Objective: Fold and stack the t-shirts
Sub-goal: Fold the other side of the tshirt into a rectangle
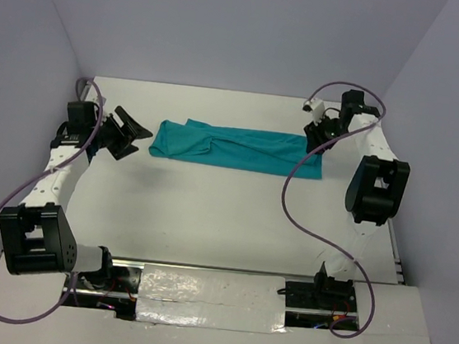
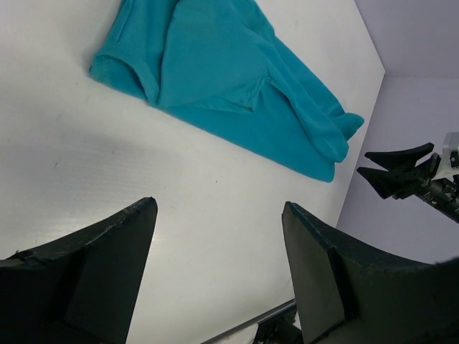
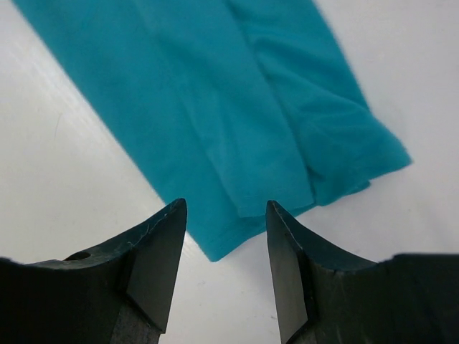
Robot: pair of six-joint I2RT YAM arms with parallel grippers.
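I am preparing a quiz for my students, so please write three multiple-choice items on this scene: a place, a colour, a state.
1. Where does the t-shirt lie? A) on the table, between the left gripper and the right gripper B) on a chair C) hanging off the table's edge
2. What colour is it? A) red B) teal C) yellow
3. How does the left gripper stand? A) shut on the t-shirt B) shut, empty C) open, empty
Answers: 1 A, it lies flat between them; 2 B, it is blue-green; 3 C, its fingers stand apart, off the t-shirt.
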